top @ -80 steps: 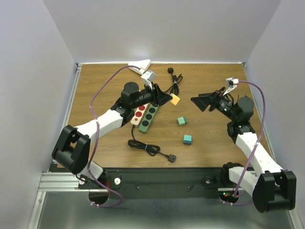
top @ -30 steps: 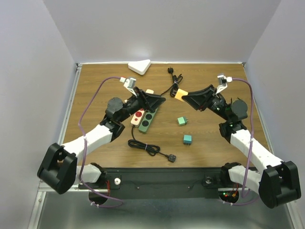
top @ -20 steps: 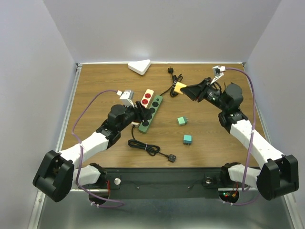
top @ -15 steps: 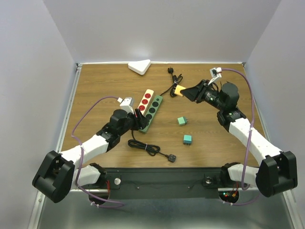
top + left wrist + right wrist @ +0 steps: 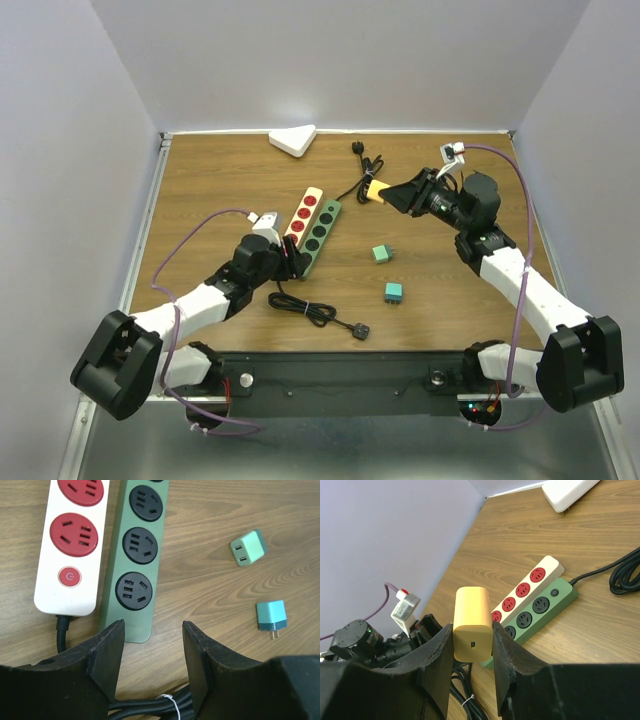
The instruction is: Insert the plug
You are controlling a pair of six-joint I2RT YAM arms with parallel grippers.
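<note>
Yellow plug (image 5: 472, 622): is being carried clear of the wooden table (image 5: 220, 190), out beyond the far ends of both strips, with its small port facing the wrist camera.
Right gripper (image 5: 472, 640): is clamping the yellow plug from both sides, with the fingers pressing on its flanks.
Left gripper (image 5: 151, 645): is hanging low by the near end of the green strip, with its jaws spread and the black cable on the wood between them.
Green strip (image 5: 135, 565): is lying flat, showing black sockets, all of them unoccupied in the left wrist view.
White strip (image 5: 72, 545): is lying pressed against the green strip's left side, showing red sockets and a red power button.
Mint adapter (image 5: 248, 548): is resting on the wood to the right of the strips.
Teal adapter (image 5: 271, 615): is lying nearer the arms, apart from the mint adapter.
Black cable (image 5: 310, 310): is coiling on the table near the left gripper.
</note>
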